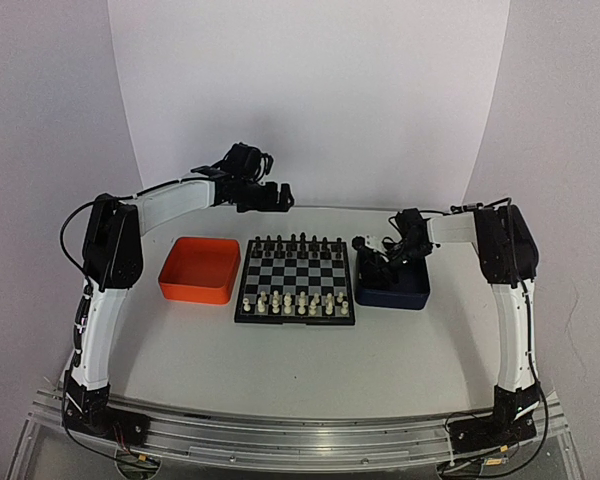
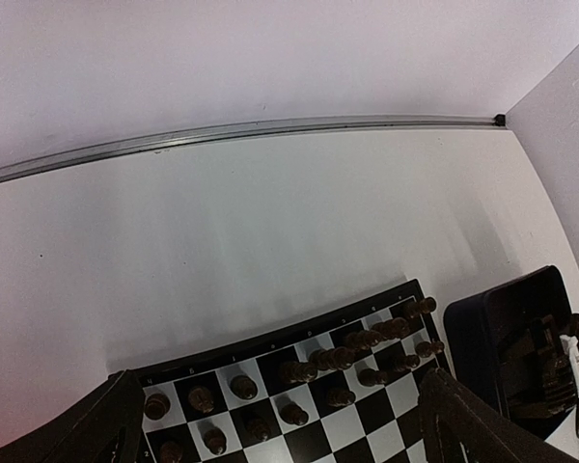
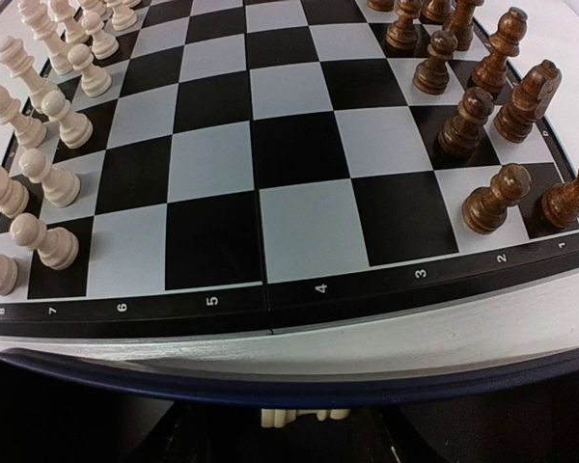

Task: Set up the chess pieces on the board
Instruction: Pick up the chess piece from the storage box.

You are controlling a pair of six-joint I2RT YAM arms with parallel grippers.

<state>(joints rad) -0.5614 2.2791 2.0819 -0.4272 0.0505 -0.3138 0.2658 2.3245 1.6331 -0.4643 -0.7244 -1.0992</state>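
A: Right gripper [image 1: 373, 262]?
B: Over dark blue square tray [image 1: 408, 293], 3 o'clock of black-and-silver checkered board [image 1: 296, 272]; grip indeterminate.
A: Left gripper [image 1: 283, 195]?
B: Jaws wide, 11 o'clock. Tiny cream-white chess pieces [image 1: 300, 302]: board's 6 o'clock rows.

Setting was a robotics lab bench, not a home or office. The left arm [image 1: 105, 300] and the right arm [image 1: 512, 300] were bolted to a slotted aluminium rail [image 1: 300, 442] at the near edge of a bare white table [image 1: 300, 375]. Black cables [image 1: 68, 235] ran exposed along the arms. A plain white backdrop sheet [image 1: 310, 100] stood behind the table; the walls were bare. Props sat staged in a row: orange tray [image 1: 197, 270], chessboard [image 1: 296, 281], dark blue tray [image 1: 398, 292].
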